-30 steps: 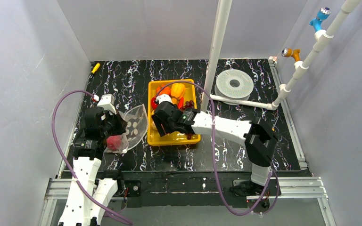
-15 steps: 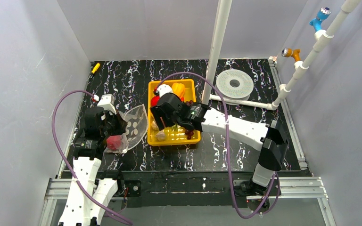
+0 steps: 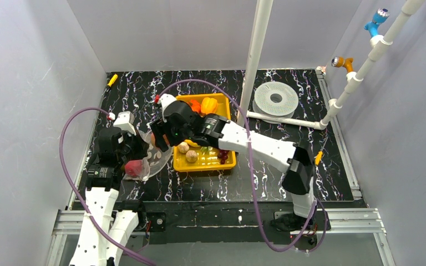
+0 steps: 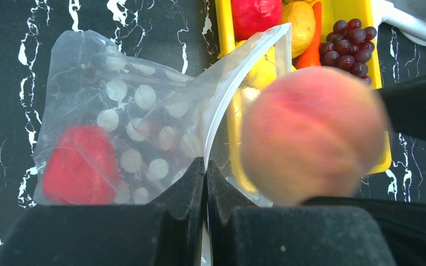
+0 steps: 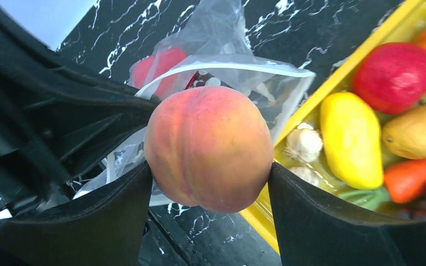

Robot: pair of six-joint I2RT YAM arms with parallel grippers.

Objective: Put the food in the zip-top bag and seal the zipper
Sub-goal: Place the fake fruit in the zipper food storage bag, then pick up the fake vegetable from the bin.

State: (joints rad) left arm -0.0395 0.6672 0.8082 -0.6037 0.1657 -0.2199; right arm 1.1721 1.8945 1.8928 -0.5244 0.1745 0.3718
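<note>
Plain grey walls (image 3: 28, 83) are enclosing a black, white-veined tabletop (image 3: 133, 88); a white pipe (image 3: 258, 50) is standing upright toward its rear.

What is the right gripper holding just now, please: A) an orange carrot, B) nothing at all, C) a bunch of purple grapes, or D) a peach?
D: the right wrist view shows the right gripper with a peach clamped between its two fingers, right at the mouth of the zip-top bag.
</note>
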